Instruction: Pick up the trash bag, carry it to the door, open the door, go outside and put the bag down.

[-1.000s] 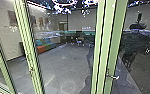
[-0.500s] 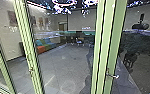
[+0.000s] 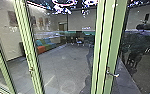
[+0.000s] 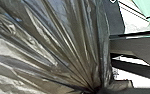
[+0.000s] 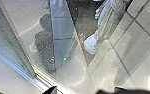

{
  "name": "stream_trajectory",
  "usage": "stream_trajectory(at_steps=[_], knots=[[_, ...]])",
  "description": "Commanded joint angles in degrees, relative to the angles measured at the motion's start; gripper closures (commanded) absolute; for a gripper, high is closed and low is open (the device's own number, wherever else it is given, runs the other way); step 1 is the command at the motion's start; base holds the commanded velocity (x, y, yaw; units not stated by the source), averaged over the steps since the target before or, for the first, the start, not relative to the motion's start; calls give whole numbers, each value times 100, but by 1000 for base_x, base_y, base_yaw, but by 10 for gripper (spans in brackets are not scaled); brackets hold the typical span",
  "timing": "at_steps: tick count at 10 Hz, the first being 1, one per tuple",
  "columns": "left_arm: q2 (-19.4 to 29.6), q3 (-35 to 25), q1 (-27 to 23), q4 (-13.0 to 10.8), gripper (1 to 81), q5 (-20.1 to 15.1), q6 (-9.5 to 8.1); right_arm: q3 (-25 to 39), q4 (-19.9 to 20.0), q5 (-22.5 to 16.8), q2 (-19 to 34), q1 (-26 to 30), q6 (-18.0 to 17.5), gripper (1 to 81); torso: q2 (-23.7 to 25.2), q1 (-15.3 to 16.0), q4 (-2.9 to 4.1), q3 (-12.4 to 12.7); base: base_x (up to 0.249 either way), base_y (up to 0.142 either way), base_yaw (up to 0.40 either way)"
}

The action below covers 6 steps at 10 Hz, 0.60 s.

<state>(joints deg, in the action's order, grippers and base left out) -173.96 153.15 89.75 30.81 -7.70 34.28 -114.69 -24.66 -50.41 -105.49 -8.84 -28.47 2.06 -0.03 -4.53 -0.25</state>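
Bag [image 4: 56, 42]: dark, shiny film in the left wrist view, its pleats drawn together into a tight bunch at the left gripper [image 4: 97, 90].
Left gripper: closed on the bag's gathered part — the folds all run in to it.
Right gripper [image 5: 77, 91]: at the glass and floor in its wrist view; how far open it is, and whether it has hold of anything, I cannot tell.
Door: pale green posts [image 3: 104, 47] and glass stand in front of the robot in the head view; whether it is ajar I cannot tell.
Handle [image 3: 112, 73]: a metal lever on the post toward the robot's right, in the same place as in the earlier frames.
Reflection [image 3: 145, 26]: a dark, rounded shape with an upright piece on top, in the right-hand glass; it has slid further right since the earlier frames — the posts have hardly shifted.
Room: past the glass, blue, green and orange seats [image 3: 41, 49] line the left wall, with a chair [image 3: 79, 42] far back on the grey floor [image 3: 63, 65].
Person: a leg [image 5: 109, 21] in pale cloth and a white shoe [image 5: 91, 45] in the right wrist view.
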Motion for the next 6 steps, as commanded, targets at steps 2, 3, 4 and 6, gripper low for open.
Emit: stream_trajectory(at_steps=[2,3,4,6], knots=[[-16,-31,-269,66,811,-460,0,-483,-1296,1235,-46,1010,570,10,0,3,0,0,0,0,0],[-25,-31,-269,57,811,-460,0,-536,-1296,1235,-54,1019,657,10,0,3,0,0,0,0,0],[-34,-31,-269,57,811,-460,0,-536,-1322,1235,-46,1028,676,10,0,3,0,0,0,0,0],[-52,-31,-269,57,811,-460,0,-615,-1471,1288,-54,1255,676,10,0,3,0,0,0,0,0]])
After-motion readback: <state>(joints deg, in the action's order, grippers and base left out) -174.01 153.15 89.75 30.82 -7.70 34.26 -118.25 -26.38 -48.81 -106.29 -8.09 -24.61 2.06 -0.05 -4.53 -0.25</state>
